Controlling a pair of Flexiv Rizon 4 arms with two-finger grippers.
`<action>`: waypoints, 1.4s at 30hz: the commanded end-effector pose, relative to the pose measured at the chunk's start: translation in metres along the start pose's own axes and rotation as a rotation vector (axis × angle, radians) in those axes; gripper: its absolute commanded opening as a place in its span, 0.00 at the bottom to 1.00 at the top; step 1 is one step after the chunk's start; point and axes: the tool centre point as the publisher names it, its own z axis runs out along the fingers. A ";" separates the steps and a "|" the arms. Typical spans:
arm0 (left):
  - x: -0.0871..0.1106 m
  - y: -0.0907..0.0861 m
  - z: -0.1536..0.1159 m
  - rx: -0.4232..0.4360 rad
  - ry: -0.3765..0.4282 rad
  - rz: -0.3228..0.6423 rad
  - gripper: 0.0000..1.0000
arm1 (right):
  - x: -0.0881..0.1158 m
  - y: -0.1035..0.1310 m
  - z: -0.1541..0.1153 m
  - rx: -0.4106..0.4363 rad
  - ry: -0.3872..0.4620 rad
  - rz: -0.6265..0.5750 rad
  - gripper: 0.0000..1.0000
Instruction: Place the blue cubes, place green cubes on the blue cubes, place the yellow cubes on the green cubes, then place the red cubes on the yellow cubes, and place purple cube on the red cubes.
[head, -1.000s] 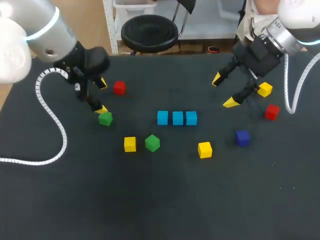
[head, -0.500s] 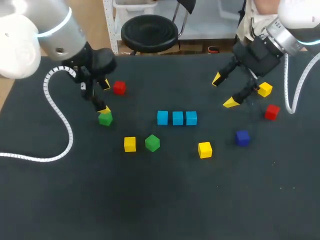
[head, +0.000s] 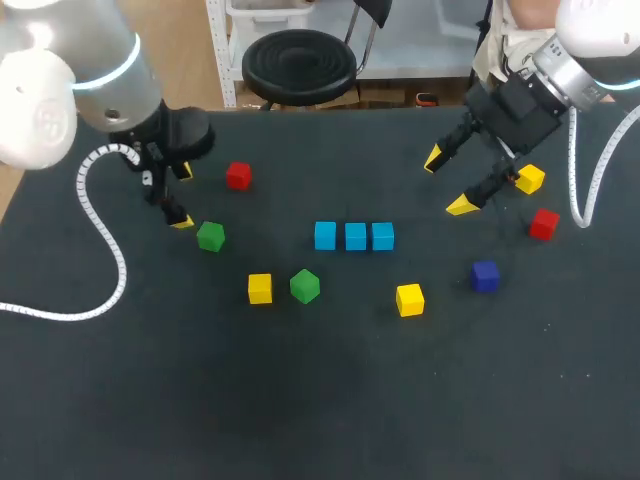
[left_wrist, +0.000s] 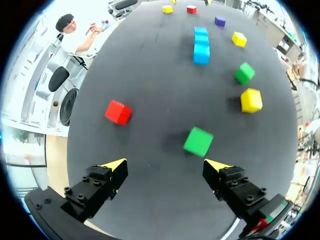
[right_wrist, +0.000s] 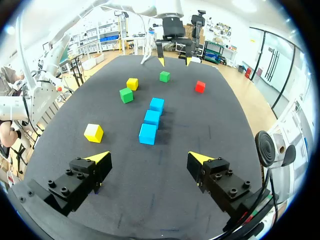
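Left gripper (head: 183, 197) wide open, gripping nothing, low over the black table (head: 320, 400); just ahead of it and nearer one yellow tip, a green cube (left_wrist: 198, 141), a red cube (left_wrist: 118, 112) a little further on the other side. Right gripper (head: 447, 182) likewise spread and empty, over the table's far right. Ahead of it, in mid-table, three blue cubes (head: 354, 236) in a row with small gaps between them, each resting directly on the table. Nearer the robot, a yellow cube (head: 259, 288) just beside a second green cube (head: 305, 286), and another yellow cube (head: 409, 299). By the right gripper, a third yellow cube (head: 529, 179), a second red cube (head: 544, 224), the purple cube (head: 485, 275)
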 end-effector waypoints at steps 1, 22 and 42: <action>0.008 0.014 0.014 0.101 -0.084 0.086 1.00 | 0.000 0.000 0.000 0.001 -0.001 -0.001 1.00; 0.002 0.002 0.044 0.170 -0.068 0.205 1.00 | 0.000 0.000 0.000 0.001 -0.001 -0.001 1.00; -0.001 0.008 0.061 0.180 -0.031 0.231 1.00 | 0.000 0.000 0.000 0.001 -0.001 -0.001 1.00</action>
